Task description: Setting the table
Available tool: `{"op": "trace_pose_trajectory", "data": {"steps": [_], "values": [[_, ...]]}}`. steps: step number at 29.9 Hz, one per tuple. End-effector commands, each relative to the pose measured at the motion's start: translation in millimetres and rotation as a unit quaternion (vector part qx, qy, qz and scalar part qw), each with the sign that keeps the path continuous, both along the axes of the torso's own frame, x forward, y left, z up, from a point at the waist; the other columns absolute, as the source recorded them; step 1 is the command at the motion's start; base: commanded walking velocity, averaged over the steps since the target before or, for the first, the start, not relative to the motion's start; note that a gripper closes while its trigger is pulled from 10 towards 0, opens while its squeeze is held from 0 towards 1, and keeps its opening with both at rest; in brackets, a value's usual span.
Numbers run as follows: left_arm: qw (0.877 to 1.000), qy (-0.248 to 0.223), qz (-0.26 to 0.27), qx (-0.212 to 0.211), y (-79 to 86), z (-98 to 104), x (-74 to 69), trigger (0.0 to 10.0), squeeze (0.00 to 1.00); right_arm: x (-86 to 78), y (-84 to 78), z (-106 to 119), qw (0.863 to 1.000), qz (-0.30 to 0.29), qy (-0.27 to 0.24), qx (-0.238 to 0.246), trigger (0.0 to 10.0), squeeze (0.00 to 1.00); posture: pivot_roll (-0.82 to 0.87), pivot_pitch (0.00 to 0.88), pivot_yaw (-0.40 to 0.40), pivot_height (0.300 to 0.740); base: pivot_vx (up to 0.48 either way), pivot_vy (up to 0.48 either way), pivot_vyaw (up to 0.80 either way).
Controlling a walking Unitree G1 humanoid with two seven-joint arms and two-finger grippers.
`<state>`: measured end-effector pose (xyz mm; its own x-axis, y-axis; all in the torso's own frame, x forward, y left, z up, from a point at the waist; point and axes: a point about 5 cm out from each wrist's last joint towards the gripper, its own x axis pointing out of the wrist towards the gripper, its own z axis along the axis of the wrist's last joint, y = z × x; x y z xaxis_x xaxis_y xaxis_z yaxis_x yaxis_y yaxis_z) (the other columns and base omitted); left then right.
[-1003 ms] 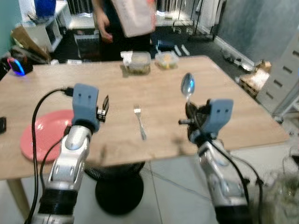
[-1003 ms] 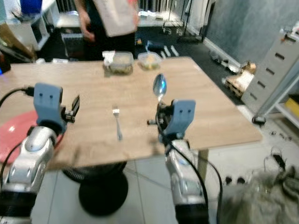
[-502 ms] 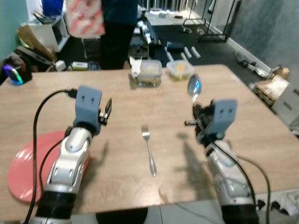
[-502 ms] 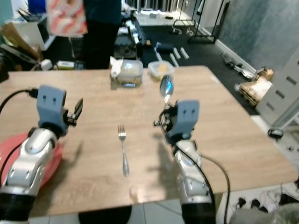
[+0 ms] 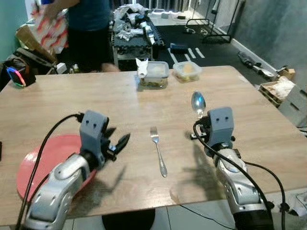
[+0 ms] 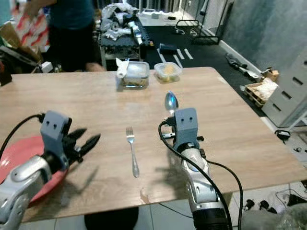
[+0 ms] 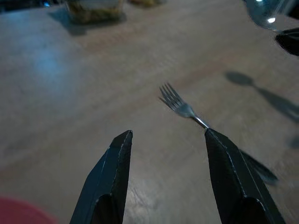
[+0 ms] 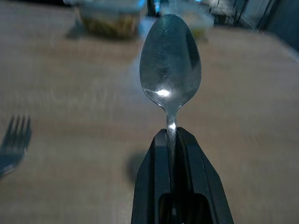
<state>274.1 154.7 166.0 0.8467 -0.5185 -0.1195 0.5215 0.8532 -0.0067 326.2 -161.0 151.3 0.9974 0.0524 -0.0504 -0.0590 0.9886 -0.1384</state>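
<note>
Over the desk (image 5: 57,103), the left claw (image 5: 117,143) has dropped low and spread, aimed at the fork (image 5: 158,150) lying flat; right claw (image 8: 175,140) keeps pinching the spoon (image 5: 197,102) about level, unplaced.

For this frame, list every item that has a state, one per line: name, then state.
Left gripper: open, nothing held, above the table and aimed at the fork.
Right gripper: shut on the spoon.
Spoon: held about level, bowl forward.
Fork: lying flat on the table, untouched.
Pink plate: flat on the table, bare where visible, partly under the left arm.
Two food containers: lids on, at the far edge.
</note>
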Motion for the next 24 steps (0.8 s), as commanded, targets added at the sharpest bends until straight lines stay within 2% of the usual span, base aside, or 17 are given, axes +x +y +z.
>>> {"op": "trace_pose_trajectory", "data": {"steps": [1,6,11,13,19,20,24], "values": [[1.0,0.009,-0.019,0.018,-0.8,-2.8,-6.3,10.0,0.0,-2.9,6.9,-9.2,0.998,0.023,0.042,0.032,10.0,0.0,0.06,0.0,0.065,0.74,0.0,0.0,0.0],[0.998,0.017,-0.033,0.051,-4.5,-5.4,-13.4,10.0,0.0,-2.5,16.1,-21.7,0.994,0.034,0.09,0.058,10.0,0.0,0.06,0.0,0.058,0.74,0.0,0.0,0.0],[0.998,0.024,-0.029,0.051,-6.7,-5.7,-15.4,10.0,0.0,-0.5,22.4,-31.4,0.987,0.026,0.127,0.096,10.0,0.0,0.06,0.0,0.056,0.74,0.0,0.0,0.0],[0.998,0.027,-0.027,0.053,-8.4,-7.2,-18.2,10.0,0.0,-3.7,28.0,-35.5,0.977,0.031,0.151,0.148,10.0,0.0,0.07,0.0,0.048,0.74,0.0,0.0,0.0],[0.997,0.03,-0.024,0.06,-10.2,-10.6,-17.8,10.0,0.0,-10.2,34.6,-38.0,0.963,0.039,0.176,0.201,10.0,0.0,0.06,0.001,0.046,0.74,0.0,0.0,0.0],[0.997,0.032,-0.023,0.062,-11.4,-10.9,-17.7,10.0,0.0,-14.7,37.3,-39.3,0.954,0.04,0.191,0.229,10.0,0.0,0.05,0.0,0.047,0.74,0.0,0.0,0.0],[0.997,0.032,-0.023,0.064,-12.5,-11.4,-17.7,10.0,0.0,-23.0,39.7,-40.3,0.952,0.055,0.198,0.227,10.0,0.0,0.05,0.0,0.046,0.74,0.0,0.0,0.0]]}}
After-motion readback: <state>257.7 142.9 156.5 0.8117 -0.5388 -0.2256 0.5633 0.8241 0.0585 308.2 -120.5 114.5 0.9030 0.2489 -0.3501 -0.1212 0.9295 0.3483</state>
